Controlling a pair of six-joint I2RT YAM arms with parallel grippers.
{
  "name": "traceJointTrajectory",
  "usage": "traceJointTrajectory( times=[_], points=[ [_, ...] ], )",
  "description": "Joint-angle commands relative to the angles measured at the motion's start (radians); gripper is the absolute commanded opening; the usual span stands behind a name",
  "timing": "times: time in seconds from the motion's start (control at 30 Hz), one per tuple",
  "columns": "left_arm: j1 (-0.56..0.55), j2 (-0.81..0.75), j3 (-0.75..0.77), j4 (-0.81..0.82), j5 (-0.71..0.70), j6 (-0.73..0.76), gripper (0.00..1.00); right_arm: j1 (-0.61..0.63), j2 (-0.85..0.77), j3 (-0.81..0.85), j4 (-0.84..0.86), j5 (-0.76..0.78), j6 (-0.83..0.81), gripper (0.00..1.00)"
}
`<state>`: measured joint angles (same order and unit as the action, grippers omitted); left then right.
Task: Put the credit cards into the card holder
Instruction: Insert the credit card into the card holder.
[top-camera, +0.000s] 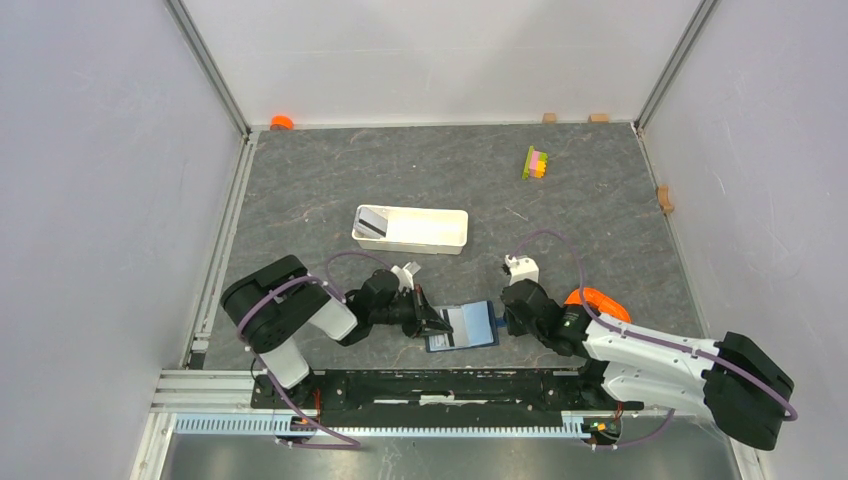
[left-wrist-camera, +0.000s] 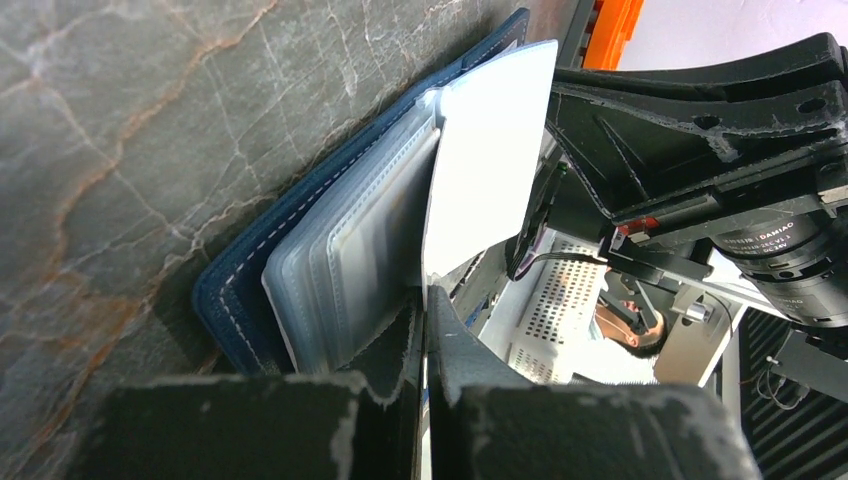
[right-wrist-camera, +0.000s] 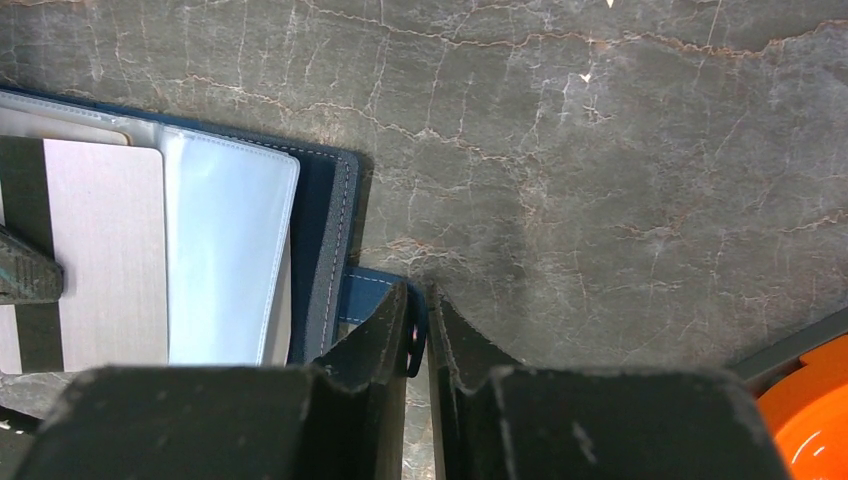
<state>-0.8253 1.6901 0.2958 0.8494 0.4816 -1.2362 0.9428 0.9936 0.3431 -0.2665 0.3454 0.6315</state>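
I am partway through seating a card. My left pincer (left-wrist-camera: 425, 312) is clamped on the near edge of a silvery credit card (left-wrist-camera: 490, 150). The card stands tilted over the open card holder (left-wrist-camera: 240, 290), right against its clear sleeves (left-wrist-camera: 350, 260). I cannot tell whether its leading edge has entered a pocket.

The card holder lies on the desk (top-camera: 400, 170) at about 6 o'clock, between my two arms. My left pincer comes in from its 9 o'clock side. My right pincer (right-wrist-camera: 418, 322) is closing on the blue strap tab (right-wrist-camera: 368, 298) that sticks out at the holder's 3 o'clock side, to pin it down.

Next, I judge, the card must be laid flatter and lined up with one sleeve mouth, then pushed toward 3 o'clock while the right pincer resists. The sleeves look floppy and could buckle.

Another credit card (top-camera: 372, 222) waits in the white tray (top-camera: 440, 240), at the holder's 11 o'clock.
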Motion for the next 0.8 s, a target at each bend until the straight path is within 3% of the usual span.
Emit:
traceJointTrajectory(
  times=[0.0,0.77],
  points=[
    [0.014,0.040,0.015,-0.023,0.008,0.070,0.02,0.007,0.010,0.004,0.020,0.011,0.004,0.15],
    [0.050,0.177,0.032,0.114,0.079,0.109,0.02,0.007,0.027,-0.005,0.025,0.006,0.007,0.11]
  ],
)
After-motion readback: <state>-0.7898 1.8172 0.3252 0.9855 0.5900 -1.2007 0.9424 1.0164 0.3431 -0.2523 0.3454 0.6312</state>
